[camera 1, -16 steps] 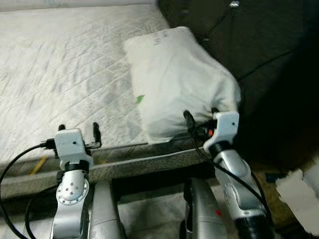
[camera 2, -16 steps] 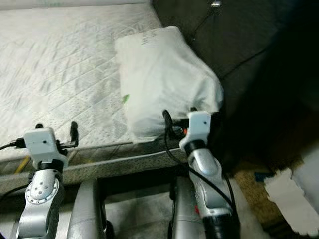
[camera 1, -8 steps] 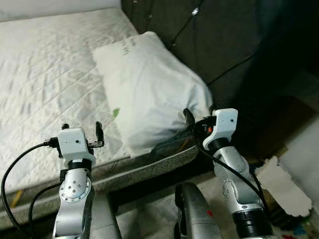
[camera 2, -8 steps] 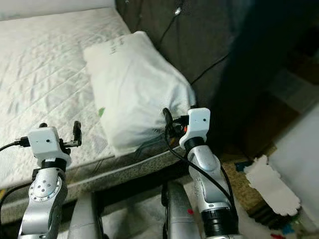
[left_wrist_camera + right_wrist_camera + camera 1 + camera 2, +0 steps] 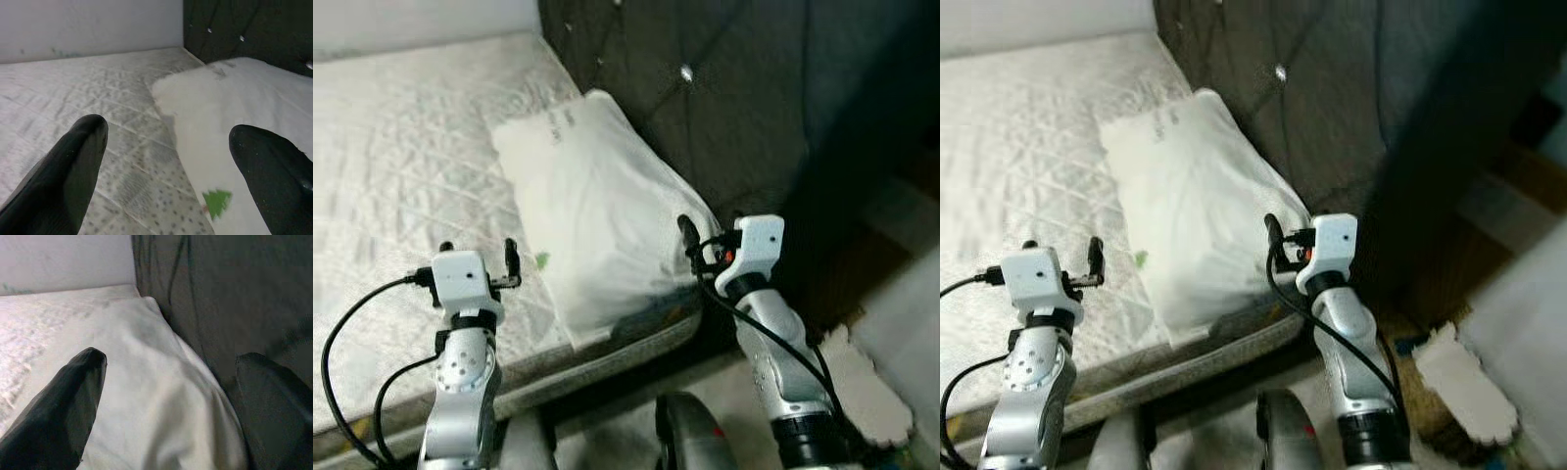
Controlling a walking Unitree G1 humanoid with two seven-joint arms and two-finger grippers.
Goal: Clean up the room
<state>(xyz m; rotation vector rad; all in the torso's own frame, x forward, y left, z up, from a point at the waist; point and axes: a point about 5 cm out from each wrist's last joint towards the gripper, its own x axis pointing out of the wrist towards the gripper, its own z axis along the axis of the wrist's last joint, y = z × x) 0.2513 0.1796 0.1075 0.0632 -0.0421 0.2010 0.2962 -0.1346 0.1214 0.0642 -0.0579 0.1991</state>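
A white pillow (image 5: 597, 211) lies on the quilted white mattress (image 5: 401, 166), up against the dark tufted headboard (image 5: 724, 88). It has a small green mark (image 5: 215, 200) near its front corner. My right gripper (image 5: 710, 230) hovers open over the pillow's near right edge, with the pillow (image 5: 146, 382) lying between and beyond its fingers and nothing held. Left of the pillow, my left gripper (image 5: 478, 247) is open above the mattress (image 5: 98, 98) near the bed's front edge, and it too is empty.
The bed's front edge (image 5: 607, 357) runs just below both grippers. A pale, ragged-edged sheet (image 5: 871, 392) lies on the floor at the lower right. The headboard wall closes off the right side of the bed.
The whole view has swung, so the camera moved. The bed now runs at a slant. Both arms have risen and shifted, with the right gripper still at the pillow's near right edge.
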